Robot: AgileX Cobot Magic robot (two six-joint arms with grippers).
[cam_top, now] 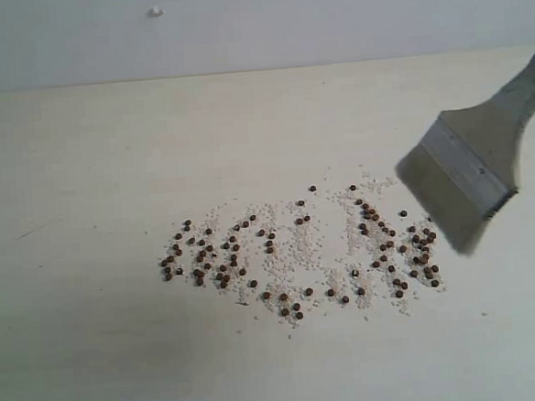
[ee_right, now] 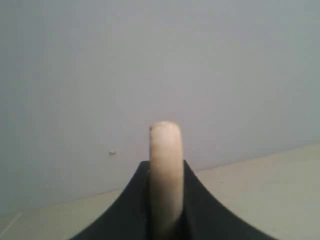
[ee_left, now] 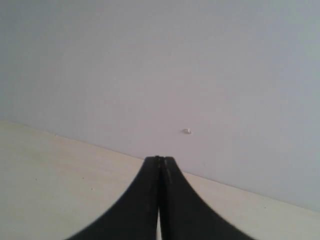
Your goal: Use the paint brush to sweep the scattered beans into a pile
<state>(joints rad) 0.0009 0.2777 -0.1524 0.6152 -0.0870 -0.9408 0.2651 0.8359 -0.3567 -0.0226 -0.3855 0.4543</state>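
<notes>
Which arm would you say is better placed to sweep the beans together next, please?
Right, I'd judge. The right gripper is shut on the paint brush handle, its bristles by the right-hand edge of the beans. The left gripper is shut, empty, and faces only table and wall.

The table [cam_top: 80, 140] lies bare on the left, on the far side up to the wall [cam_top: 282, 20], and along the near side; I can pass there. Across the middle, the beans [cam_top: 270, 246] and whitish grains [cam_top: 294, 254] spread in a low band. The paint brush [cam_top: 468, 173] I hold hangs tilted over the band's right end.
</notes>
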